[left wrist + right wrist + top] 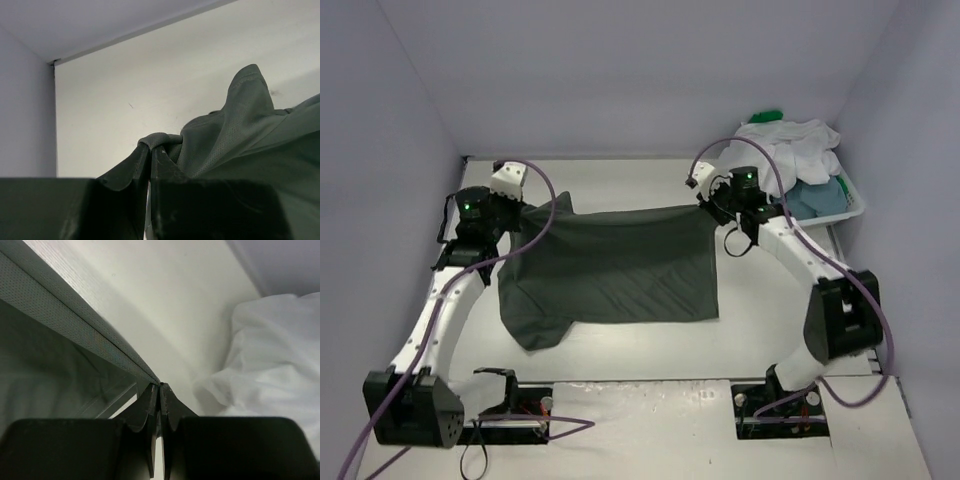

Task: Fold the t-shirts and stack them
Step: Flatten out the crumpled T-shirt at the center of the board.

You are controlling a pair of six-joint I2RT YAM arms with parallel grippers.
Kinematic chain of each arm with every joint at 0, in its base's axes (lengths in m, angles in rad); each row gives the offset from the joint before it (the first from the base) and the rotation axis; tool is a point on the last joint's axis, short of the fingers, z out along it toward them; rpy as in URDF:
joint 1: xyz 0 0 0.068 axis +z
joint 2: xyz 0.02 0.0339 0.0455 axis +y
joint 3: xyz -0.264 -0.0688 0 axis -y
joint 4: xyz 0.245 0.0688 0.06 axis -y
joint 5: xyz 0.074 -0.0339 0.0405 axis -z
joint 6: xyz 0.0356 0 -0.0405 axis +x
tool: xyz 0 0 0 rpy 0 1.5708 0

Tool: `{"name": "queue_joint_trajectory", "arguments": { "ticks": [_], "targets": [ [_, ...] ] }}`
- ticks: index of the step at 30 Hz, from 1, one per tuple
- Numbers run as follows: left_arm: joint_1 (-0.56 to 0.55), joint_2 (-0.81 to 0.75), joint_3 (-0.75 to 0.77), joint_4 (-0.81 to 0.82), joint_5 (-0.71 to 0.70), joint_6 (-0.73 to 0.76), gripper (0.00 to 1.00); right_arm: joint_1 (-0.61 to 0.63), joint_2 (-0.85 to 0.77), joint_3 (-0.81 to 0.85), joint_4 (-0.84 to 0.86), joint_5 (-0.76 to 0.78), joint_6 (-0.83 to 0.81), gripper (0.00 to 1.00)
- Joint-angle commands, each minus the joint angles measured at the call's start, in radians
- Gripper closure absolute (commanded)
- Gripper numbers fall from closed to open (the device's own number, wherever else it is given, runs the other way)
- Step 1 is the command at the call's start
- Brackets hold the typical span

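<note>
White table point(620, 350), dark grey t-shirt point(610, 265), far corners pinched in each arm's jaws

Open table point(620, 350) near the bases, dark grey t-shirt point(610, 265) spread mid-table, heaped basket point(857, 207) far right

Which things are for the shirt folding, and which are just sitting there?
For the job: dark grey t-shirt, plus the left gripper and right gripper pinching the grey one.
Just sitting there: white t-shirt, green t-shirt, blue-grey t-shirt, white basket, purple cables.
</note>
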Motion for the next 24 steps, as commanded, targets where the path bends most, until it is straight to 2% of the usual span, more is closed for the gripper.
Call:
{"name": "queue_joint_trajectory", "arguments": {
  "ticks": [1,5,11,19,24],
  "targets": [
    [0.008,0.074,-0.006,0.236,-0.023,-0.003,1.0,-0.008,0.094,0.063,0.139,-0.034,0.018,1.0],
    [0.006,0.219,0.009,0.302,-0.037,-0.016,1.0,-0.009,0.255,0.114,0.193,0.005,0.052,1.0],
    [0.005,0.388,0.06,0.373,-0.068,-0.023,1.0,-0.008,0.396,0.215,0.283,0.094,0.11,1.0],
    [0.003,0.514,0.141,0.44,-0.115,-0.035,1.0,-0.008,0.533,0.37,0.322,0.183,0.13,1.0],
    [0.003,0.574,0.178,0.457,-0.142,-0.029,1.0,0.008,0.648,0.511,0.256,0.223,0.121,0.98]
  ]
}}
